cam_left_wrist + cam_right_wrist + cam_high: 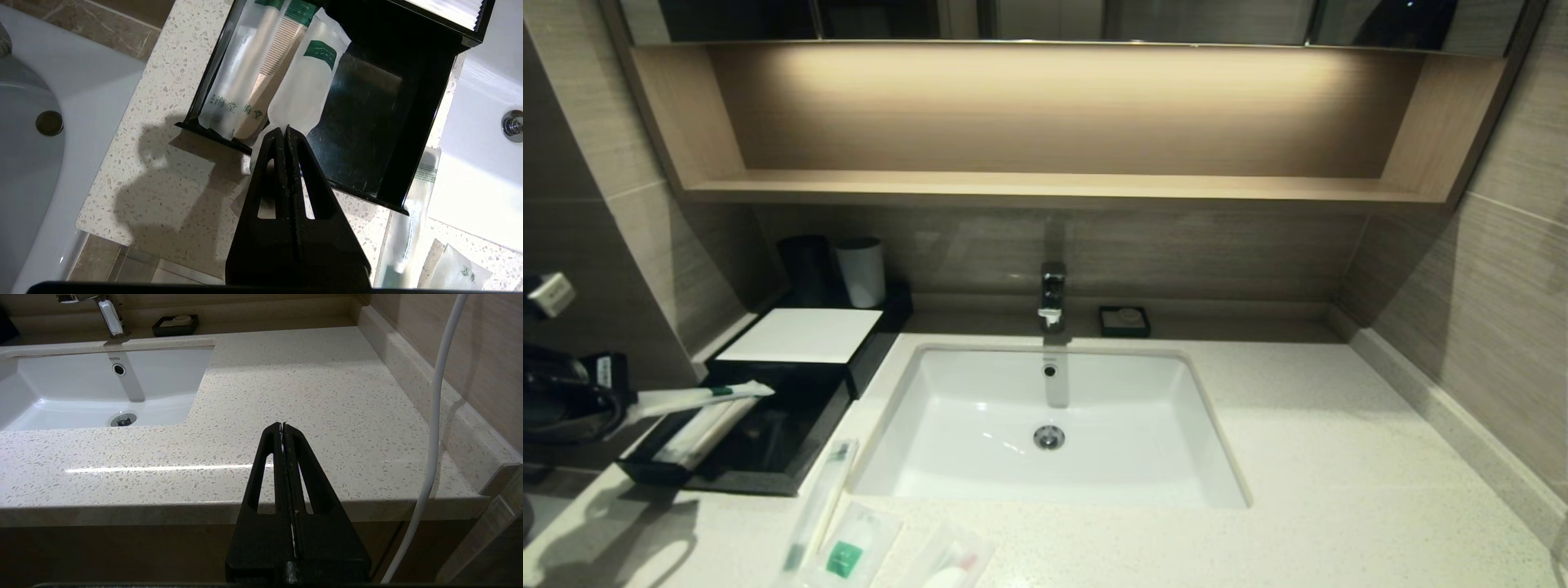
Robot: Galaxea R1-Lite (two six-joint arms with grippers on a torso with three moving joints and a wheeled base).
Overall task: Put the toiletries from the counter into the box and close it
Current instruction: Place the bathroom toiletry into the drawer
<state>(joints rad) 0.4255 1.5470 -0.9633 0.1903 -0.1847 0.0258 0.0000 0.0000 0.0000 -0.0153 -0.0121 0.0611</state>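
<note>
My left gripper [284, 129] is shut on the end of a clear packet with a green label [307, 83]. It holds the packet over the open black drawer [359, 122] of the box [800, 335]. In the head view this gripper [627, 406] is at the far left, with the packet [707, 396] sticking out over the drawer [776, 445]. Two long packs [245, 81] lie inside the drawer. On the counter [1339, 490] in front of the drawer lie a toothbrush pack [821, 502], a green-labelled sachet [849, 551] and a packet with a pink-red mark [952, 563]. My right gripper [283, 424] is shut and empty.
The white sink [980, 457] fills the counter's middle, with the faucet [1052, 294] behind it and a small black dish [1125, 321] beside that. A black tumbler [805, 269] and a white tumbler [862, 272] stand behind the box. A white cable [437, 416] hangs near the right gripper.
</note>
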